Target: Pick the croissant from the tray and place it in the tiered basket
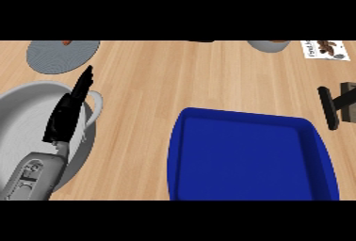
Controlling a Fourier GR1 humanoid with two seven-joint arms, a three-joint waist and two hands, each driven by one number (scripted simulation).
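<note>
Left of tray (243,160): left robot hand (68,113) flat, released, over basket (28,89). Tray empty, croissant unseen; placement probably done. Right robot hand (327,107) out of view, state unclear.

Views: one, the head view
Position: at the robot's head, above the counter (153,84)
Facing: steeply down, far side at top
Nearness: close; blue tray (243,160) cut by the lower edge, tiered basket (28,117) by the left

Tray (250,162) lies right of tiered basket (22,123), plate (60,56) behind
</note>
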